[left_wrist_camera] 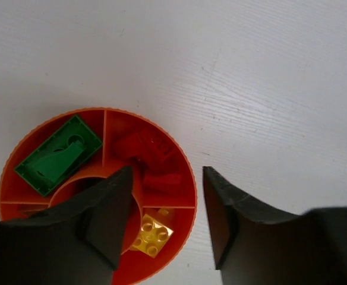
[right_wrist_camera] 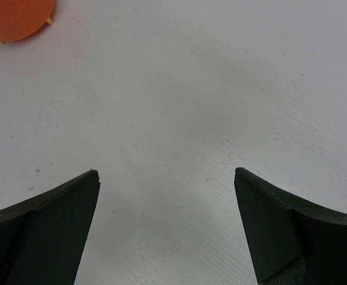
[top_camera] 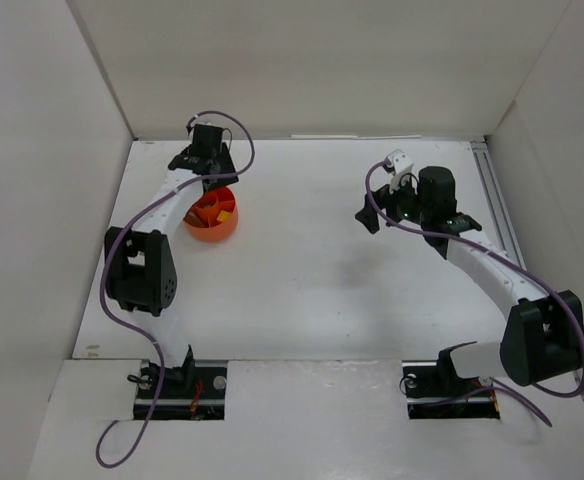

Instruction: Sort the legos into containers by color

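Release looks done: left gripper (left_wrist_camera: pixel 166 178) hangs, jaws apart and empty, over the orange bowl (left_wrist_camera: pixel 57 120) at far left, above its red legos (left_wrist_camera: pixel 145 149). Better rise straight up, clear of the dividers (left_wrist_camera: pixel 104 136). Right gripper (right_wrist_camera: pixel 166 178) stands wide apart.

A small round orange plastic bowl (left_wrist_camera: pixel 32 138) with a finely ribbed rim stands upright on the far left part of the table (seen from above (top_camera: pixel 212 234)), split by thin dividers running out from a central ring. One compartment holds a flat green plastic brick (left_wrist_camera: pixel 57 154), lying tilted against the wall. The next compartment holds a few red plastic bricks (left_wrist_camera: pixel 144 148), heaped together. Beside that, a translucent yellow plastic brick (left_wrist_camera: pixel 151 233) lies studs up. The remaining compartments are mostly hidden.
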Motion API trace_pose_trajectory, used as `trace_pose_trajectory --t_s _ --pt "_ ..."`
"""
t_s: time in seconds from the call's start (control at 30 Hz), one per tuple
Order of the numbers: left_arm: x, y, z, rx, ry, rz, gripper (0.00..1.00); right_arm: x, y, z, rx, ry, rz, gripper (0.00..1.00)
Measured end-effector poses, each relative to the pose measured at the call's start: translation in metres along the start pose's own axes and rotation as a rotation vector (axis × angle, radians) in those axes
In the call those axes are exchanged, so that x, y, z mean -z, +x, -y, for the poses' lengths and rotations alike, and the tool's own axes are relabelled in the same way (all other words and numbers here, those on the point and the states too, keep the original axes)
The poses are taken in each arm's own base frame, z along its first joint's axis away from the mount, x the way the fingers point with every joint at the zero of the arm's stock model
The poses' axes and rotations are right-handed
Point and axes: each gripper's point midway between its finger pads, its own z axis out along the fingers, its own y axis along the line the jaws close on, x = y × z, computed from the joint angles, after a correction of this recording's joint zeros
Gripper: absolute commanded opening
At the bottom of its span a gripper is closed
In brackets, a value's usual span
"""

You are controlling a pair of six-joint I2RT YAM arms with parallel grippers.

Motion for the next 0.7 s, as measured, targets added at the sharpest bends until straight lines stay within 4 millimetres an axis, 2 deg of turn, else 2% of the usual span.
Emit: trace_pose_trajectory --t_s 0.1,0.13,0.2,0.3,0.4,0.47,0.5,0.57,0.7 --pt "0.017 -0.011 0.008 -0.001 0.053 0.031 0.74 0.0 0.0 0.0 0.0 0.002 -0.001 1.0" --pt "0.028 -0.019 0.013 0.0 0.081 0.06 1.0 0.0 0.0 0.001 0.0 0.005 0.0 1.0" --pt "0.057 -0.037 0.02 0.007 0.143 0.133 1.0 0.001 -0.001 0.002 -0.002 0.016 0.003 1.0" --pt "0.115 -0.063 0.028 0.034 0.245 0.282 1.0 0.006 -0.005 0.004 -0.015 0.03 0.014 1.0" --pt "0.174 -0.073 0.024 0.073 0.324 0.411 1.0 0.011 -0.009 0.009 -0.045 0.056 0.026 1.0" --pt "0.199 -0.074 0.017 0.103 0.349 0.466 1.0 0.014 -0.011 0.013 -0.067 0.08 0.033 1.0" --pt "0.208 -0.072 0.013 0.118 0.355 0.486 1.0 0.015 -0.012 0.015 -0.08 0.095 0.036 1.0" --pt "0.214 -0.063 0.003 0.145 0.344 0.497 1.0 0.017 -0.012 0.022 -0.106 0.128 0.039 1.0" --pt "0.199 -0.041 -0.009 0.174 0.292 0.451 1.0 0.021 -0.008 0.034 -0.146 0.177 0.033 1.0"
